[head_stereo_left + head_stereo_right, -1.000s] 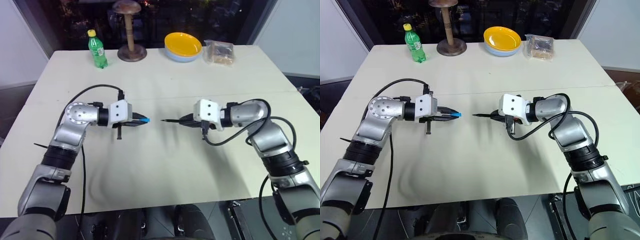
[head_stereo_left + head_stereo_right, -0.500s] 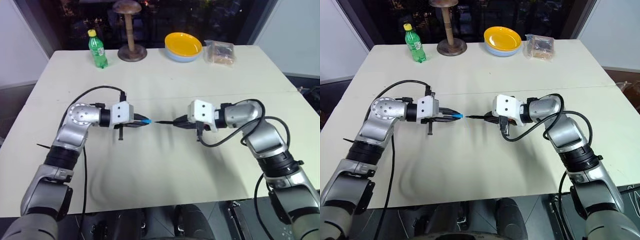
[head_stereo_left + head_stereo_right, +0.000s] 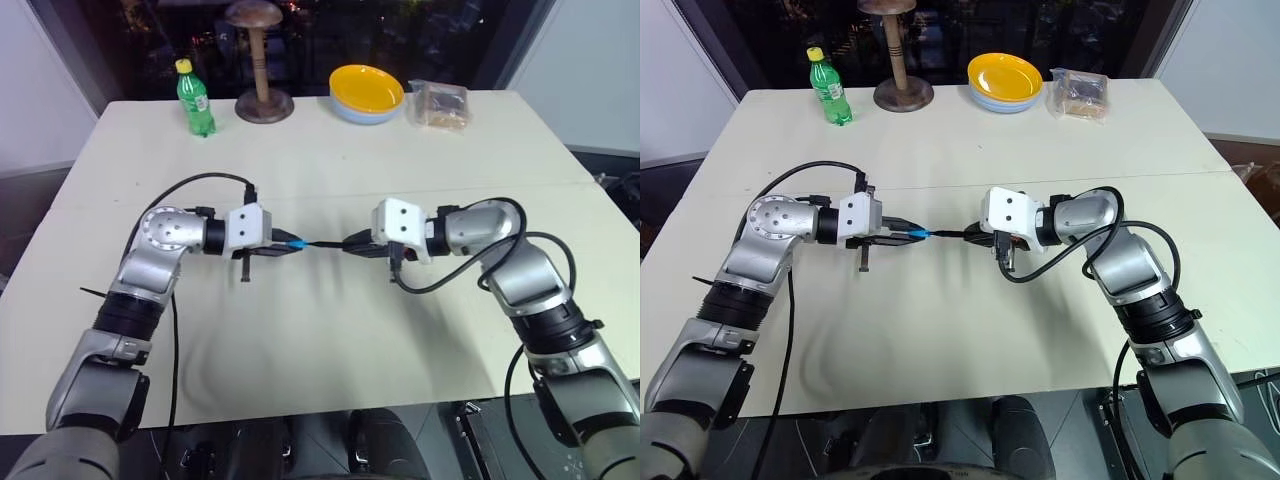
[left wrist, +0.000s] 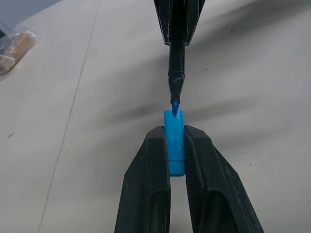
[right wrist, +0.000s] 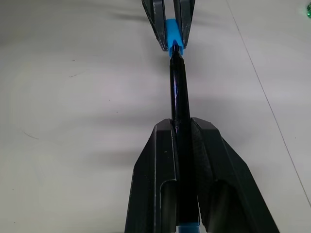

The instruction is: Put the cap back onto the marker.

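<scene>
From the head camera, a broad matte cream table (image 3: 330, 340) carries a green plastic bottle (image 3: 195, 98) with a yellow top, a turned wooden stand (image 3: 262, 62) with a round foot and mushroom-shaped head, a glossy yellow bowl (image 3: 367, 92) stacked on a paler one, and a crinkled clear packet (image 3: 438, 105), all along the far edge. Above the middle of the table the two arms face each other. The left gripper (image 3: 291, 242) is clamped on the cap (image 3: 297, 243), a tiny bright blue cylinder. The right gripper (image 3: 350, 243) is clamped on the marker (image 3: 328, 243), a thin dark stick pointing at the cap. Marker tip and cap mouth meet between the two grippers, held off the tabletop.

In the left wrist view, the smooth black fingers (image 4: 148, 194) taper upward and pinch the cap (image 4: 174, 141) by its sides; it looks like plain, slightly glossy plastic with a flat open end. The marker (image 4: 176, 68) comes in end-on, a shiny black barrel narrowing to a pointed blue nib that touches the cap's rim, not pushed in.

In the right wrist view, the black fingers (image 5: 214, 194) close tight on the marker (image 5: 179, 97); a light blue band shows at its near end. Its far end reaches the cap (image 5: 172, 30) gripped in the other pincer.
</scene>
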Tool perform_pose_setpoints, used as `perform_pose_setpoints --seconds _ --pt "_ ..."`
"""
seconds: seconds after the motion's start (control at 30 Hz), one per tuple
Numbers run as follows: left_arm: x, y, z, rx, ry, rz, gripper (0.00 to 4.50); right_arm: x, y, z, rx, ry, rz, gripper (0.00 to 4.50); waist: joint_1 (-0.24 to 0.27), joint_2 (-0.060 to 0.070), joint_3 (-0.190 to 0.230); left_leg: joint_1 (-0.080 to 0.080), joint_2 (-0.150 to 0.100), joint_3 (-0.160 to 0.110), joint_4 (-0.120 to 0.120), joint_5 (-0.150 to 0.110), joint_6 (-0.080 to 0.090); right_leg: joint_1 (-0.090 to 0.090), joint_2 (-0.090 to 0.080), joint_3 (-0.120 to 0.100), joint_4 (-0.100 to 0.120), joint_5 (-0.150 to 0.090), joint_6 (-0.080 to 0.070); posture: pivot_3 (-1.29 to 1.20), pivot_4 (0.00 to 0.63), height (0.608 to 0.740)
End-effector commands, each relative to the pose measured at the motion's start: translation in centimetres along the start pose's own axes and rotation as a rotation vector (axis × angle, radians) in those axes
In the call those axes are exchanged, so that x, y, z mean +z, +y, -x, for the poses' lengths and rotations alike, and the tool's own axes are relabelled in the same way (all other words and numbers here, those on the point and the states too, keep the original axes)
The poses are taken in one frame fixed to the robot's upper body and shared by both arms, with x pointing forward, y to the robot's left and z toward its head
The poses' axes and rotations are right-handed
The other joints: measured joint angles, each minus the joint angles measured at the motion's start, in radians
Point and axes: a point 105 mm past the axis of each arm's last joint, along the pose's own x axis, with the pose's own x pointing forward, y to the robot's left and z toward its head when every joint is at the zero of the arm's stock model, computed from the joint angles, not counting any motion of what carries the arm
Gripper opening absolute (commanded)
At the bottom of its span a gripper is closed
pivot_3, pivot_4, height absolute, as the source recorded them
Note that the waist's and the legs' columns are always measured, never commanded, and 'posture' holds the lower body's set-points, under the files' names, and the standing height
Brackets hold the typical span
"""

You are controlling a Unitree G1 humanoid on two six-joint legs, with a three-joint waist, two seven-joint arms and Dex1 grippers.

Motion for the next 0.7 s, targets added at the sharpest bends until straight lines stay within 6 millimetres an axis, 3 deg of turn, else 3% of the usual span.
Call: perform_pose_setpoints --seconds 0.03,0.7 --pt "1.32 0.32 0.28 -0.003 -0.014 -0.055 0.0 1.14 -0.62 0.52 -0.023 -0.019 0.05 0.03 0.0 0.0 0.0 0.0 0.0 0.0 0.0 0.0 0.0 0.0 0.0 0.0 0.0 0.0 0.0 0.0 0.15 0.74" --pt "1.53 0.33 0.55 0.006 -0.005 -0.053 0.0 0.9 -0.78 0.41 -0.024 -0.018 0.048 0.03 0.0 0.0 0.0 0.0 0.0 0.0 0.0 0.0 0.0 0.0 0.0 0.0 0.0 0.0 0.0 0.0 0.15 0.74"
